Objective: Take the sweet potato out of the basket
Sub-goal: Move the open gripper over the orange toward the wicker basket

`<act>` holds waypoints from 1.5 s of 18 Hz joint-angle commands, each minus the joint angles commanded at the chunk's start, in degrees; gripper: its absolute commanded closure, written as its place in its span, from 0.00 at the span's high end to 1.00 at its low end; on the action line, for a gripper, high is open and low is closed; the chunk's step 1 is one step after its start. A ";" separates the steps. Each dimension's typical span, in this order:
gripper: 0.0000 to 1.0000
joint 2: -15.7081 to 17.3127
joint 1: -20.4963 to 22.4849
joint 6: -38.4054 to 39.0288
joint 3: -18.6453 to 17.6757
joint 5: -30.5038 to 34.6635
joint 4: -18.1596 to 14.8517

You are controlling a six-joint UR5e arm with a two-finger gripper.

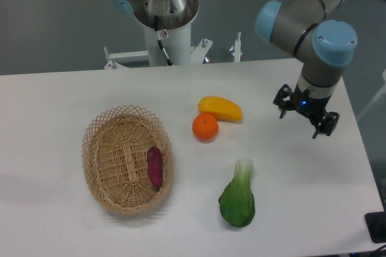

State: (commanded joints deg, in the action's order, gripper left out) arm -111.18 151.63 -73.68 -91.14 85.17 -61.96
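The sweet potato [155,167], a slim dark purple tuber, lies inside the tan wicker basket [99,154] against its right wall, at the left of the table. My gripper [298,122] hangs over the right side of the table, far to the right of the basket. Its fingers [281,107] are spread apart with nothing between them, so it is open.
A yellow oblong fruit [221,108] and an orange [205,127] sit near the table's middle. A green bok choy [238,198] lies toward the front. The arm's base column [163,15] stands behind the far edge.
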 joint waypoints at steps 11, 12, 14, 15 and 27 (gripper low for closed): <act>1.00 0.35 -9.43 18.31 -2.81 -0.09 0.00; 1.00 0.44 -9.08 18.40 -2.99 0.09 0.00; 1.00 0.53 -8.46 18.49 -3.51 0.09 -0.53; 1.00 0.88 -8.20 18.57 -3.86 0.18 -0.61; 1.00 5.72 -13.36 29.44 -7.38 -1.14 -4.31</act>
State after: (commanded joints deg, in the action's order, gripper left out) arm -105.46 138.28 -44.24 -98.52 84.02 -66.27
